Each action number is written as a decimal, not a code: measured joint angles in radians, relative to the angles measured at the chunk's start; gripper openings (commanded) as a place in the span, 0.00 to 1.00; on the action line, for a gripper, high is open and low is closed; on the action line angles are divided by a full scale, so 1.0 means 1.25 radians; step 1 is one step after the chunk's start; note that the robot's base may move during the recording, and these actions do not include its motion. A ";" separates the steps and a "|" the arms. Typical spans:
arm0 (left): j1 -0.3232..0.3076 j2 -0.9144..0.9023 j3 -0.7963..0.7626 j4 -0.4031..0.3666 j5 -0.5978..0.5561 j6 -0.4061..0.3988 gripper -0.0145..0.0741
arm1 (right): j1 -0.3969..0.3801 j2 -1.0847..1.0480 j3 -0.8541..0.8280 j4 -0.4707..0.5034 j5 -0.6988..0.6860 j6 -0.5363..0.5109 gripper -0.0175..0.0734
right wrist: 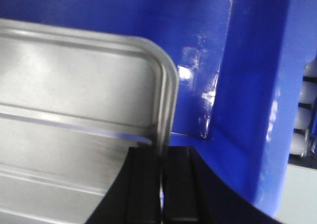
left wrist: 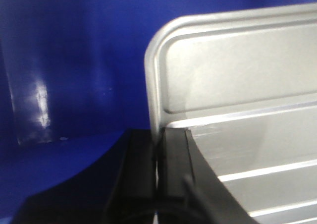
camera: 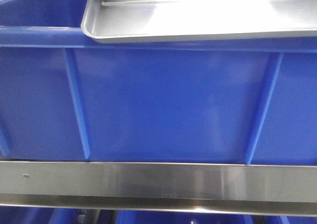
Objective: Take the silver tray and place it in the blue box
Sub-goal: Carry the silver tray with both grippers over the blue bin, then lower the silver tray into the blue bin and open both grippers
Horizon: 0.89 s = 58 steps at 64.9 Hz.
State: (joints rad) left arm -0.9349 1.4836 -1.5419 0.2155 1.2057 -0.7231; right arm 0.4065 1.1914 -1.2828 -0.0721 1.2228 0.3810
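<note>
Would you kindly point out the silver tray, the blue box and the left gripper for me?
silver tray (camera: 208, 16): front view, its shiny base.
blue box (camera: 168, 105): front view, outer wall between two ribs.
left gripper (left wrist: 157, 137): left wrist view, between the fingertips pinching the tray's rim.

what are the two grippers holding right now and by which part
Both hold the silver tray: the left gripper pinches its rolled rim at one end, near a corner, and the right gripper pinches the rim at the opposite end.
</note>
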 measured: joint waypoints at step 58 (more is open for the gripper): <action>0.216 0.196 -0.108 0.047 -0.066 0.106 0.05 | 0.000 0.337 -0.191 0.011 -0.096 0.003 0.25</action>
State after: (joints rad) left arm -0.6655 1.7283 -1.6774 0.2738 1.1237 -0.5906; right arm 0.4065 1.6125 -1.5216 -0.0582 1.1028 0.3851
